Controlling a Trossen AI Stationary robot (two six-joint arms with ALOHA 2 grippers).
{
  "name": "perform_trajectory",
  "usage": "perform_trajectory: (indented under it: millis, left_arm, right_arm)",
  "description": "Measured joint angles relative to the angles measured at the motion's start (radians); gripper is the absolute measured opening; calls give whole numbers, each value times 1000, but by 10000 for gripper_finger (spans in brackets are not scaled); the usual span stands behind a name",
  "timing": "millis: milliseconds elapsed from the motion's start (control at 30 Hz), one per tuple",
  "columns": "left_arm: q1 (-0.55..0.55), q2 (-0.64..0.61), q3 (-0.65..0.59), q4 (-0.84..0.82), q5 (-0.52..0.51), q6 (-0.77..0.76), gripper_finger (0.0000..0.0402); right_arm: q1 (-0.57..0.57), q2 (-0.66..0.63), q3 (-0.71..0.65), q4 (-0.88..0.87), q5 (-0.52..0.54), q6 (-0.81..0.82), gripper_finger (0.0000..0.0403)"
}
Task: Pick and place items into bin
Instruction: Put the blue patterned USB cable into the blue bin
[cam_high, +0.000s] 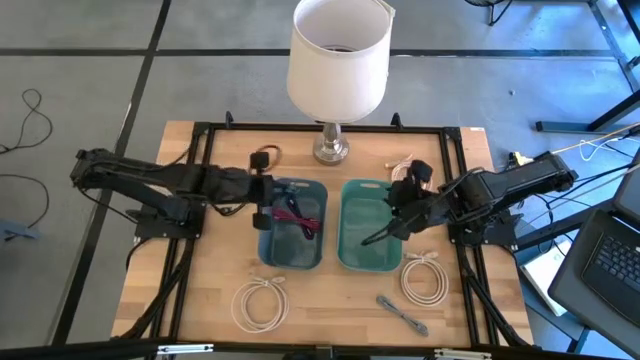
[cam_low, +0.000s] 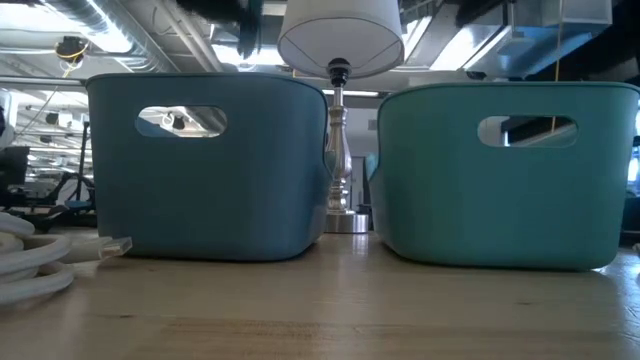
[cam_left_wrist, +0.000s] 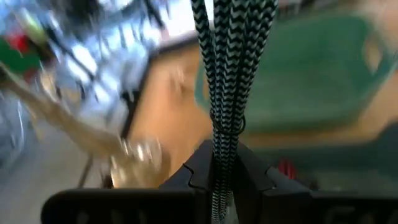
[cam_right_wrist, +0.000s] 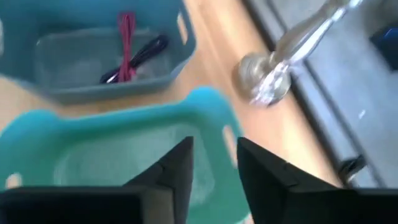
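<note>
The left end effector (cam_high: 262, 203) is clamped on a black-and-white braided cable bundle (cam_left_wrist: 217, 74). It is held over the rim of the blue plastic bin (cam_high: 292, 266) on the side nearest the left arm. The bundle's strands run lengthwise straight out from between the fingers. The open bin lies under the end effector and a little towards the table's middle, so a short move inward is judged to be needed before release.

A thin red strap (cam_high: 290, 215) and a dark one are already lying in that bin. The right end effector (cam_high: 398, 218) is held over the teal plastic bin (cam_high: 345, 225) with its fingers apart and nothing between them.

Three coiled white cables (cam_high: 260, 303) (cam_high: 425, 278) and a grey strap (cam_high: 402, 313) are left on the wooden tabletop (cam_high: 330, 310), all but one cable nearer the right arm.

The grip on the braided bundle is shown only in the left wrist view. The low view is filled by the bins' outer walls, and their contents are hidden.
</note>
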Motion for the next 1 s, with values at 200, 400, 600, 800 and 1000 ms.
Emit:
perform_trajectory:
  millis: [200, 400, 600, 800, 1000]
  left_arm:
    - [88, 172, -1, -45, 97, 11, 25]
    - [111, 315, -1, -78, 181, 13, 25]
    - [90, 400, -1, -188, 163, -2, 25]
    - [71, 418, -1, -228, 154, 9, 25]
    - [51, 418, 93, -307, 88, 84, 25]
  right_arm:
    - [12, 11, 0, -35, -6, 51, 155]
    - [12, 11, 0, -43, 51, 47, 156]
    - [11, 11, 0, -44, 51, 51, 156]
    - [11, 11, 0, -43, 78, 67, 156]
    - [12, 11, 0, -43, 80, 65, 156]
